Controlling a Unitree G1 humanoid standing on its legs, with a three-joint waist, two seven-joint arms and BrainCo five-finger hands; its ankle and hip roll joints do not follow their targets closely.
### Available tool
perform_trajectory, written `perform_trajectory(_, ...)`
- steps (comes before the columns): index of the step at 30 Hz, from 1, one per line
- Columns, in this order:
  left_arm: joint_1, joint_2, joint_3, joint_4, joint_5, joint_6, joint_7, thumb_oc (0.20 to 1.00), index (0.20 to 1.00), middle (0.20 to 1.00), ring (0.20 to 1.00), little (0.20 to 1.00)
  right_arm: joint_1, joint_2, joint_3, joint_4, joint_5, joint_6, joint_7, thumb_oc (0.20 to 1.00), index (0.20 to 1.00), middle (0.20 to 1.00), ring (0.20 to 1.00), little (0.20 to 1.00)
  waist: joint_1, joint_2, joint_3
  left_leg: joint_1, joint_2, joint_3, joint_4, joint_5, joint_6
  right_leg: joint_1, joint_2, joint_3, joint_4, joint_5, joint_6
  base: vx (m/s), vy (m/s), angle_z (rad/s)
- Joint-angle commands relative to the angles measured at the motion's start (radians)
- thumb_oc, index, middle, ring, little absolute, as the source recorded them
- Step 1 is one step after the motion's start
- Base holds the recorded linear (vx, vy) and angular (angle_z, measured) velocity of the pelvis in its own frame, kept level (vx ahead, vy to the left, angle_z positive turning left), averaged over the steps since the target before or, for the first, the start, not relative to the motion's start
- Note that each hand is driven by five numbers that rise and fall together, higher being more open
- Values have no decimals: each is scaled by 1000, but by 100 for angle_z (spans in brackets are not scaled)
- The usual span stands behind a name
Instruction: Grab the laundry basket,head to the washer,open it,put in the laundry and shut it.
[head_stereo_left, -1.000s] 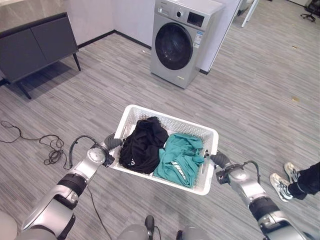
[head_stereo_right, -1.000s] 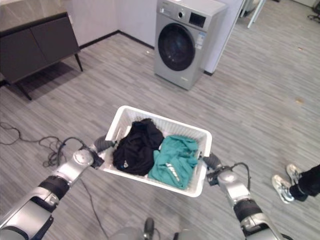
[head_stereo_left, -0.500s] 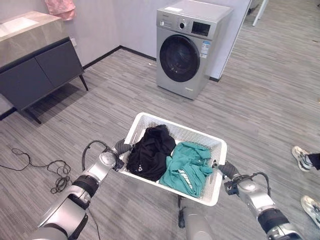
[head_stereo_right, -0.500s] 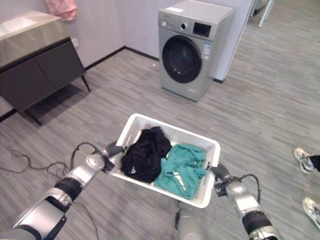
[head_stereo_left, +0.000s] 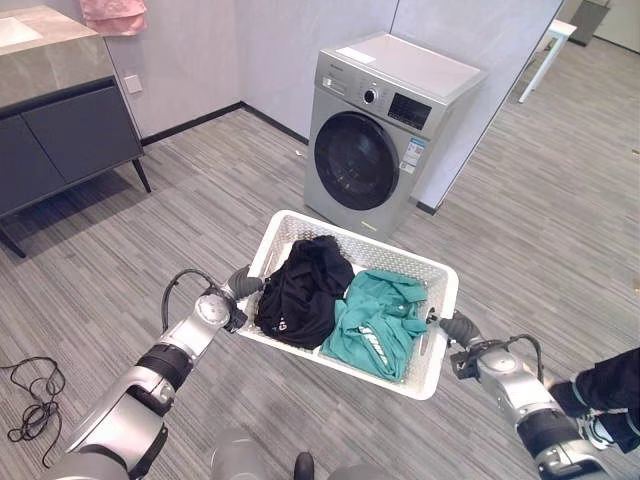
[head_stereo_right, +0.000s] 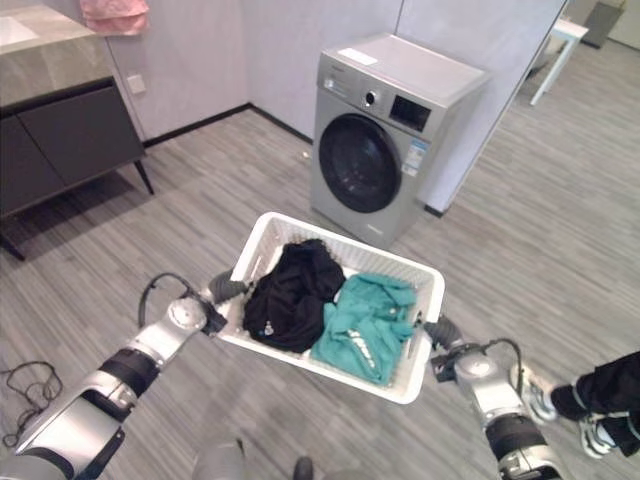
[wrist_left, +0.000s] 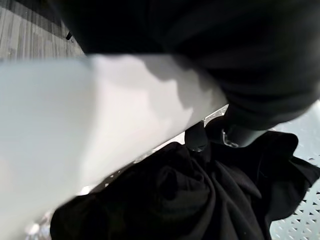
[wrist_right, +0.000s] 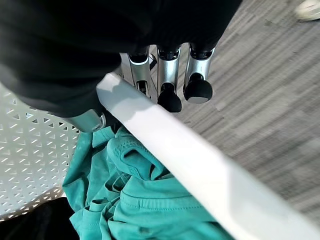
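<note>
The white laundry basket (head_stereo_left: 430, 345) rides in the air between both arms, a black garment (head_stereo_left: 300, 290) heaped on its left side, a teal garment (head_stereo_left: 378, 320) on its right, and the washer (head_stereo_left: 385, 135) stands just ahead with its round door shut. The right hand (wrist_right: 170, 75) is hooked on the basket's right rim, fingers curled down the outside and the thumb inside by the teal cloth. The left hand (head_stereo_left: 243, 283) sits at the left rim; I judge it clamped on too, though its fingers are mostly hidden.

The risk here is a tilt. If one hold slips on that smooth rim, the basket drops at that end and the clothes slide out onto the floor (head_stereo_left: 200, 190). A person's shoe (head_stereo_right: 530, 392) is near the right arm, so a wide swing could clip it.

The head views give the washer and the whole basket. The right wrist view alone shows the fingers wrapping the rim; the left wrist view shows rim and black cloth pressed close.
</note>
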Motion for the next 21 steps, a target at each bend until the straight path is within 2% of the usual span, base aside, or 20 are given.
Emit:
perform_trajectory(1, -136, -21, 13, 25, -39, -59, 37, 200, 200, 200, 200, 200, 10, -67, -40, -65, 71, -109, 11, 200, 200, 200, 200, 200, 44, 33, -51, 146, -20, 5, -319, 191, -13, -65, -89, -39, 50, 0, 189, 348, 83, -42)
perform_trajectory(3, -139, -23, 9, 34, -44, -64, 35, 200, 200, 200, 200, 200, -10, -59, -28, -46, 73, -123, 5, 200, 200, 200, 200, 200, 71, 58, -50, 136, -55, -35, -511, 242, -29, -24, -67, -29, 52, -32, 193, 370, 82, -34)
perform_trajectory(5, -139, -25, 2, 40, -55, -69, 28, 200, 200, 200, 200, 200, -43, -41, -6, -19, 77, -134, -2, 200, 200, 200, 200, 200, 94, 67, -42, 110, -79, -60, -627, 257, -39, 14, -50, -14, 63, -70, 188, 406, 76, -36)
perform_trajectory(8, -120, -18, 5, 39, -66, -76, 25, 200, 200, 200, 200, 200, -77, -7, 32, -2, 71, -135, 6, 200, 200, 200, 200, 200, 116, 80, -49, 125, -69, -90, -629, 285, -46, 55, -37, 27, 88, -124, 184, 431, 122, -48)
perform_trajectory(9, -113, -18, 6, 45, -67, -78, 22, 200, 200, 200, 200, 200, -88, -1, 41, 14, 73, -136, 5, 200, 200, 200, 200, 200, 122, 81, -56, 130, -69, -103, -604, 288, -43, 75, -41, 45, 90, -142, 185, 635, 273, -54)
perform_trajectory(10, -90, -6, 4, 34, -70, -85, 19, 200, 200, 200, 200, 200, -76, 16, 38, 11, 78, -135, 13, 200, 200, 200, 200, 200, 128, 72, -72, 129, -75, -111, -532, 296, -35, 100, -69, 63, 107, -157, 194, 531, 238, -59)
perform_trajectory(11, -89, -6, 3, 33, -70, -85, 19, 200, 200, 200, 200, 200, -76, 17, 38, 11, 78, -135, 13, 200, 200, 200, 200, 200, 129, 70, -72, 128, -76, -110, -529, 295, -35, 99, -71, 64, 108, -158, 194, 684, 328, -45)
perform_trajectory(12, -80, 6, 2, 33, -67, -89, 20, 200, 200, 200, 200, 200, -70, 31, 36, 24, 80, -140, 17, 200, 200, 200, 200, 200, 136, 56, -98, 141, -98, -100, -486, 260, -14, 107, -101, 73, 155, -139, 223, 419, 223, -46)
perform_trajectory(13, -78, 12, -1, 31, -67, -90, 21, 200, 200, 200, 200, 200, -67, 36, 32, 26, 81, -138, 17, 200, 200, 200, 200, 200, 137, 53, -104, 151, -106, -93, -479, 248, -4, 93, -111, 75, 197, -122, 235, 526, 300, -50)
perform_trajectory(14, -80, 14, -5, 31, -66, -90, 23, 200, 200, 200, 200, 200, -68, 43, 29, 42, 86, -143, 17, 200, 200, 200, 200, 200, 136, 48, -108, 167, -119, -85, -473, 231, 11, 66, -125, 79, 270, -79, 253, 317, 232, -36)
perform_trajectory(16, -76, 20, -14, 25, -62, -90, 20, 200, 200, 200, 200, 200, -74, 54, 27, 59, 83, -143, 15, 200, 200, 200, 200, 200, 125, 49, -98, 204, -146, -65, -460, 185, 48, -8, -152, 90, 454, 56, 303, 304, 292, -22)
perform_trajectory(17, -70, 21, -13, 10, -62, -90, 19, 200, 200, 200, 200, 200, -74, 59, 17, 58, 84, -147, 9, 200, 200, 200, 200, 200, 104, 75, -80, 239, -138, -50, -461, 164, 68, -95, -154, 71, 599, 120, 318, 182, 236, -15)
perform_trajectory(18, -70, 21, -13, 10, -62, -90, 19, 200, 200, 200, 200, 200, -75, 58, 17, 58, 84, -147, 9, 200, 200, 200, 200, 200, 105, 73, -80, 237, -139, -49, -459, 163, 69, -99, -155, 73, 605, 117, 319, 130, 224, -21)
perform_trajectory(19, -69, 22, -12, 9, -60, -88, 21, 200, 200, 200, 200, 200, -79, 63, 11, 59, 87, -149, 6, 200, 200, 200, 200, 200, 97, 91, -74, 261, -133, -43, -465, 150, 77, -138, -179, 42, 649, 119, 315, 105, 157, -14)
perform_trajectory(21, -71, 21, -12, 5, -50, -82, 20, 200, 200, 200, 200, 200, -81, 62, 0, 72, 91, -149, 2, 200, 200, 200, 200, 200, 87, 109, -70, 313, -135, -27, -477, 121, 84, -188, -261, -55, 632, 86, 297, 198, 189, -11)
